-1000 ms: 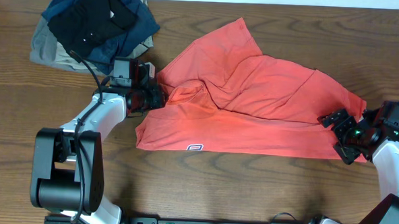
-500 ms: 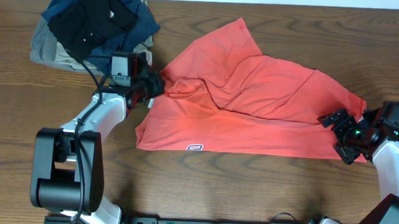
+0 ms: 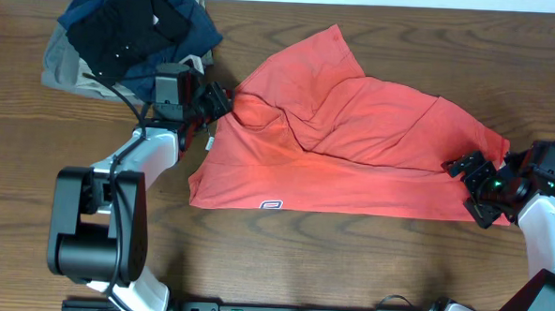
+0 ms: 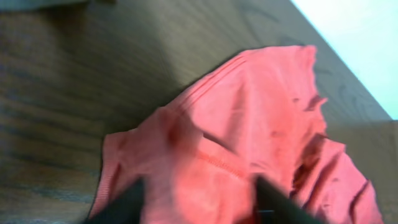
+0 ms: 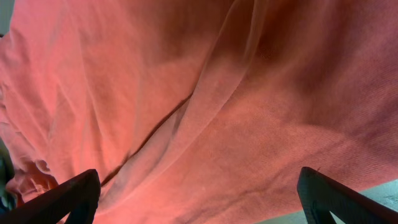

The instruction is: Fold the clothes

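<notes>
Coral-red T-shirt (image 3: 353, 149) lies spread across the middle of the wooden bench (image 3: 348, 262), rumpled rather than flat. Its near hem runs fairly straight, with a small white logo (image 3: 272, 204) just inside that edge towards the left. Diagonal creases cross the cloth above it, and one corner reaches out towards the far edge of the bench.

At the shirt's right end, the right pincer (image 3: 473, 187) sits over the corner of the fabric. In the right wrist view its two dark fingers (image 5: 68, 196) stand wide apart, with red cloth filling the whole span between them, and nothing looks pinched.

Further back, at the shirt's left edge, the left pincer (image 3: 216, 104) hovers right at a bunched fold. Its wrist view is blurred, but the fingers (image 4: 127, 202) are plainly parted, with the cloth below and between them, not clamped.

Beyond the left arm, in the far left corner, a pile of black, navy and khaki garments (image 3: 123, 36) rests apart from the shirt.
</notes>
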You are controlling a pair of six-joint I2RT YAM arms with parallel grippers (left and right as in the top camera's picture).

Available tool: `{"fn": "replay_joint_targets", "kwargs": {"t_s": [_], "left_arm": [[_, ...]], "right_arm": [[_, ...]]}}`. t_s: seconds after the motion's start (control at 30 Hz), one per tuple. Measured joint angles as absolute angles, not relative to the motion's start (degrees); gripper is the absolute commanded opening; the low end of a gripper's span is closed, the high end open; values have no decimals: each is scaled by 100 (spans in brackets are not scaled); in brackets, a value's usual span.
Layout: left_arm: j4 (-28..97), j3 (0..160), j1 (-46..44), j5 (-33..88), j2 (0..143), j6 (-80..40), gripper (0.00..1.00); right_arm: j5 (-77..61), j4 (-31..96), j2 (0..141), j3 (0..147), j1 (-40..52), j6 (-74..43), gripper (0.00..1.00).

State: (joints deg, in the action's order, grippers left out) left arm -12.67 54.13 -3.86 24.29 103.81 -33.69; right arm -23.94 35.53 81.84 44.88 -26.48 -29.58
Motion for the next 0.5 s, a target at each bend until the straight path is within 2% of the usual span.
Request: {"fn": "replay_joint_targets", "kwargs": {"t_s": [0.33,0.5], "left_arm": [[-1173,5413,-384,2705,10272,-3444,98],[-115,5408,-384,3116,9290,-3245,98]], "right_arm": [[-2394,3553,8184,4488,-2648,-2958,99],[-2397,3553,8184,4488,-2648,-2958,99]]}}
